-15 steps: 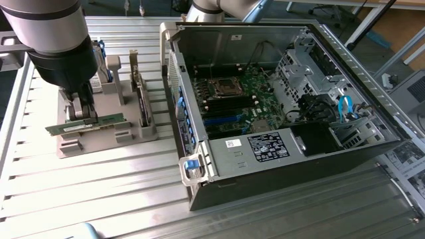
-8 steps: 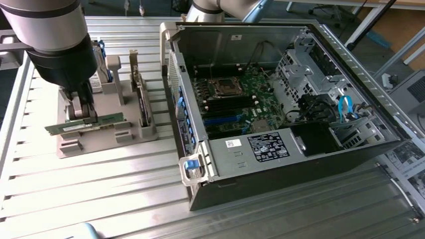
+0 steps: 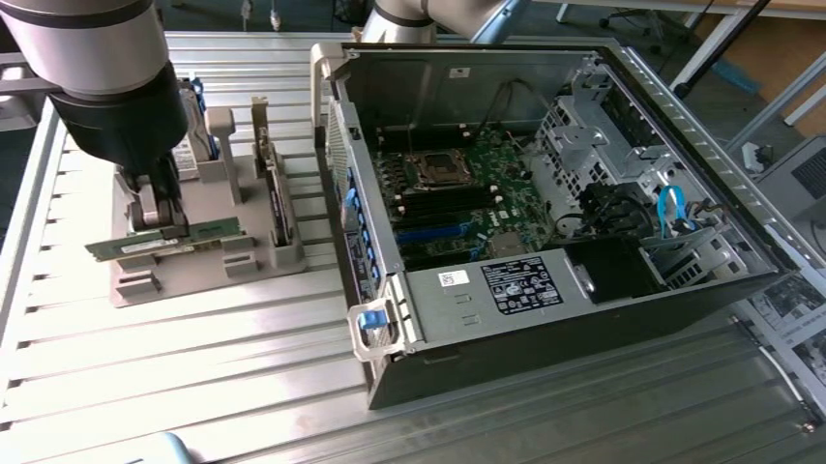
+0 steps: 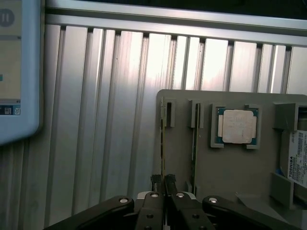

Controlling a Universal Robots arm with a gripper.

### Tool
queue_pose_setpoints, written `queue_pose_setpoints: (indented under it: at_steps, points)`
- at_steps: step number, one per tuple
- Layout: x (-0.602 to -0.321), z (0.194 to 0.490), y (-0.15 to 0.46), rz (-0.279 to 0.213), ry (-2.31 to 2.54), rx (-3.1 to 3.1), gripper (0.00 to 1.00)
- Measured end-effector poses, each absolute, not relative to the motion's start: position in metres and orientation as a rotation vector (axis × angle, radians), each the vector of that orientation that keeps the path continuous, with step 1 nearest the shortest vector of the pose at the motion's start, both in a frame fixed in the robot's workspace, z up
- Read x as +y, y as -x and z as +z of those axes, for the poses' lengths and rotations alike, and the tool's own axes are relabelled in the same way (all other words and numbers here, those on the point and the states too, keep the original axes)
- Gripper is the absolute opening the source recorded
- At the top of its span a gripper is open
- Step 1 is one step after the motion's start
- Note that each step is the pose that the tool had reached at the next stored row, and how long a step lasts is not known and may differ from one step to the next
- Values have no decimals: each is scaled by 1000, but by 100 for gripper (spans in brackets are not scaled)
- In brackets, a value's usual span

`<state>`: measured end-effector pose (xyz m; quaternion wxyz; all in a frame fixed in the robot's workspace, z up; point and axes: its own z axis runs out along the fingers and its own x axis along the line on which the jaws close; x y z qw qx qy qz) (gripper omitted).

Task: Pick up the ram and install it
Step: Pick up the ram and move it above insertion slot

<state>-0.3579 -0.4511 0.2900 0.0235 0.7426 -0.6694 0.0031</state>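
Two memory sticks: the ram [image 3: 213,230] and a second stick [image 4: 194,143]. One CPU chip [image 4: 236,126]. One hard drive [image 4: 297,160]. One grey holder block [image 3: 135,285], at nine o'clock of one open computer case [image 3: 427,314] in the exterior view. One motherboard [image 3: 485,198]. One CPU socket [image 3: 432,169]. One power supply [image 3: 516,285]. One blue cable [image 3: 668,208]. One robot arm [image 3: 97,58]. One gripper [image 4: 164,181]. One tablet screen [image 4: 19,72].

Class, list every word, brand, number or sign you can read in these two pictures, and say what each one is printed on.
"TOSHIBA": white label of the hard drive.
Pause sign: screen corner.
Power supply label: too small to read.
Stickers on the computer case: too small.
Processor chip markings: blurred.
Ram stick label: too small.
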Motion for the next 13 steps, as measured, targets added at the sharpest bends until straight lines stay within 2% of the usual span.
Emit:
queue_pose_setpoints:
  at_steps: [13]
  points:
    - [-451, 296, 358, 16, -2295, -2069, 12]
